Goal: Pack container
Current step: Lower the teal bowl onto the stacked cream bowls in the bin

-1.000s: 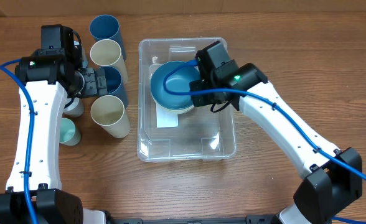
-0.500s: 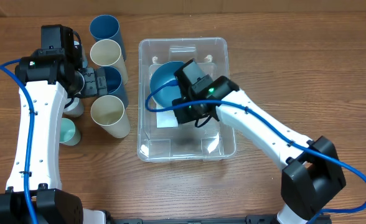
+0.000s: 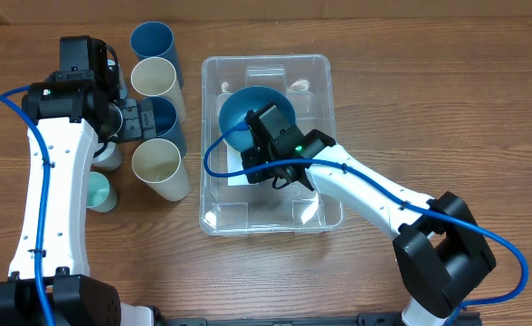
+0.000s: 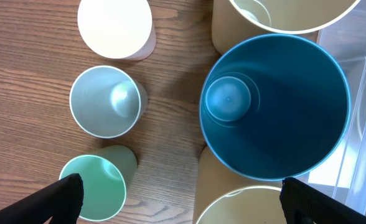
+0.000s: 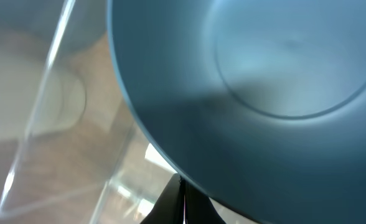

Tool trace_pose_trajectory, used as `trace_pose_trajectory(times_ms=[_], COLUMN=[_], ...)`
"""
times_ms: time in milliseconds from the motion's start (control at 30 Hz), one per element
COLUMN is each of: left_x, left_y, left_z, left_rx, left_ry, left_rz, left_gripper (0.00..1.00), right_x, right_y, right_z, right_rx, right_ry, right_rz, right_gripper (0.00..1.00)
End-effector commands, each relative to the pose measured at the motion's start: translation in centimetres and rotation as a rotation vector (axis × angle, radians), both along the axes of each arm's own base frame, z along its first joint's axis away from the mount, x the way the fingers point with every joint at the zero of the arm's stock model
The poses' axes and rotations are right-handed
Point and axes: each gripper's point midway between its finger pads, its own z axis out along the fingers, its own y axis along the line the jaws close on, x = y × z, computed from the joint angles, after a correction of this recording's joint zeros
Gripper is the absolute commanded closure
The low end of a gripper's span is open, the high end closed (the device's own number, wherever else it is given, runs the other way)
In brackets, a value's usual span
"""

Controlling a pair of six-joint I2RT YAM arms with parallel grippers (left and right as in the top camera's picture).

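While the left gripper [image 4: 182,182] hangs wide open over a blue cup [image 4: 276,106] near the left edge, gripping nothing, right gripper [image 5: 183,196] looks shut empty against the blue bowl [image 3: 248,104], bowl tilted inside the container [image 3: 266,58], mid-bench, bit toward the far edge

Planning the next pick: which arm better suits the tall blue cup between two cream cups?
Left: the left gripper hovers open over the tall blue cup; the right gripper is shut empty against the round blue bowl inside the clear plastic container.

Right hand [image 5: 183,203] mostly cut off below, shut empty beside blurred, edge-cropped blue bowl [image 5: 264,93].
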Motion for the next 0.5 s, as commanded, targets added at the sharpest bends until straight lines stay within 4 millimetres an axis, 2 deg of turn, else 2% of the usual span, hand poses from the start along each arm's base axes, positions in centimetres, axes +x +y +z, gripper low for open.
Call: trace_pose_trajectory(times_ms=[0,200,233,267,300,333,400,467], left_x=[0.5,0.5,0.5,0.5,0.5,0.5,0.5,0.5], left_y=[0.3,0.3,0.3,0.3,0.3,0.3,0.3,0.3], left_z=[0.5,0.5,0.5,0.5,0.5,0.5,0.5,0.5], left_rx=[0.012,0.012,0.012,0.012,0.012,0.012,0.012,0.012], left_ry=[-0.016,-0.016,-0.016,-0.016,-0.017,-0.016,-0.016,-0.017], left_rz=[-0.011,-0.011,-0.011,-0.011,-0.011,-0.011,-0.011,-0.011], left_gripper=[0.00,0.00,0.00,0.00,0.00,0.00,0.00,0.00], right_x=[2.8,3.0,2.9,2.9,2.9,2.8,2.6,2.2], right_y=[-1.5,-1.4,-1.4,-1.4,-1.4,-1.4,-1.5,-1.8], right_z=[0.6,1.0,1.4,1.9,2.8,3.5,6.1,9.6], right_rx=[-0.076,-0.084,-0.092,-0.093,-0.091,-0.084,-0.068,-0.046], right_ry=[-0.131,-0.157,-0.159,-0.163,-0.166,-0.169,-0.182,-0.210], right_rz=[-0.073,-0.039,-0.026,-0.020,-0.021,-0.020,-0.020,-0.024], right_gripper=[0.96,0.94,0.87,0.74,0.66,0.62,0.59,0.55])
